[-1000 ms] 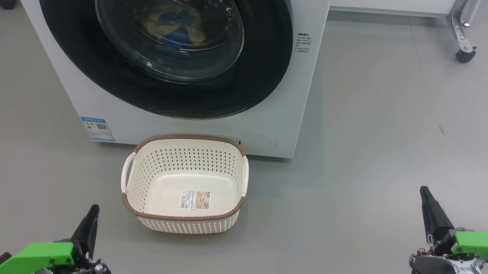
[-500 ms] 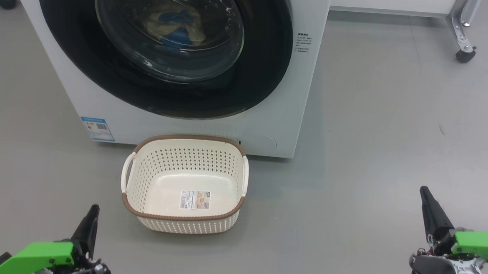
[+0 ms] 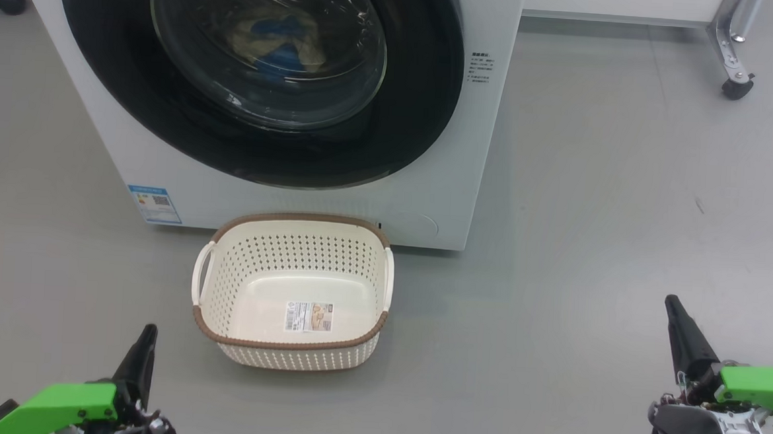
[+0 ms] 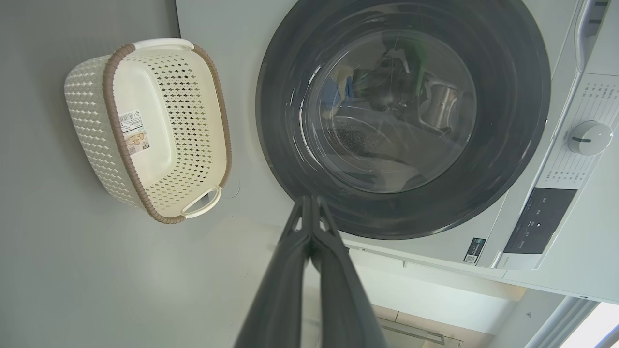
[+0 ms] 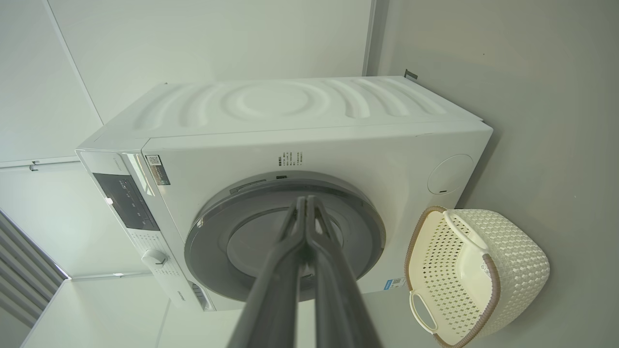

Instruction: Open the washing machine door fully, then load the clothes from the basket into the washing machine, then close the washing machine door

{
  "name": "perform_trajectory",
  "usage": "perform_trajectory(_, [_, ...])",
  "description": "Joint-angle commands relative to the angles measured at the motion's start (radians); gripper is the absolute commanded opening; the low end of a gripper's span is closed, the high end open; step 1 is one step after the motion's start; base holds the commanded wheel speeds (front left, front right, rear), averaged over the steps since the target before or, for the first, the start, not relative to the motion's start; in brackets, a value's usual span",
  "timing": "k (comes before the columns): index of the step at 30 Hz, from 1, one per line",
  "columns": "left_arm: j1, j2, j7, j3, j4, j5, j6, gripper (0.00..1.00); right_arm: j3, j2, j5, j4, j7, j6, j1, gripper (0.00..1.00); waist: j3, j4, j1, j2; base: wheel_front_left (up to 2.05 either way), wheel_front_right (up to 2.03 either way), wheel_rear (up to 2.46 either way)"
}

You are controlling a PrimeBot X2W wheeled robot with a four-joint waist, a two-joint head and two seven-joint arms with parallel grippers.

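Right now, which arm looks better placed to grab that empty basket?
Left, probably: the left gripper sits close beside the basket, while the right gripper hangs much farther away. Both are shut.

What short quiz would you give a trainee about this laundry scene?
1. True or false: the cream perforated plastic basket with the brown rim holds garments.
2. Where are the pale yellow and blue clothes? A) in the basket B) behind the round black-rimmed glass door of the big white washing machine C) in a gripper
3. Fill in: the dark-fingered left gripper and right gripper are both ____.
Key: 1 false; 2 B; 3 shut.
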State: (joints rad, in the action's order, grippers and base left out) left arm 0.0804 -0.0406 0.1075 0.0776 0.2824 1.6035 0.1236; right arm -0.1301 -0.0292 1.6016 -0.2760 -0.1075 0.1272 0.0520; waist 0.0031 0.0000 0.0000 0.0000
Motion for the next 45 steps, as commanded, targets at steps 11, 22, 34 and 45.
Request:
perform_trajectory(11, [0.028, -0.010, 0.006, 0.036, -0.037, 0.005, 0.007, 0.00, 0.016, -0.021, 0.007, 0.031, -0.006, 0.003, 0.056, 0.00, 0.000, 0.000, 0.0000, 0.0000, 0.00, 0.00, 0.00])
perform_trajectory(22, [0.028, -0.010, 0.006, 0.036, -0.037, 0.005, 0.007, 0.00, 0.017, -0.021, 0.007, 0.031, -0.006, 0.003, 0.056, 0.00, 0.000, 0.000, 0.0000, 0.0000, 0.00, 0.00, 0.00])
perform_trajectory(34, [0.028, -0.010, 0.006, 0.036, -0.037, 0.005, 0.007, 0.00, 0.017, -0.021, 0.007, 0.031, -0.006, 0.003, 0.056, 0.00, 0.000, 0.000, 0.0000, 0.0000, 0.00, 0.00, 0.00])
perform_trajectory(45, [0.028, -0.010, 0.006, 0.036, -0.037, 0.005, 0.007, 0.00, 0.017, -0.021, 0.007, 0.031, -0.006, 0.003, 0.056, 0.00, 0.000, 0.000, 0.0000, 0.0000, 0.00, 0.00, 0.00])
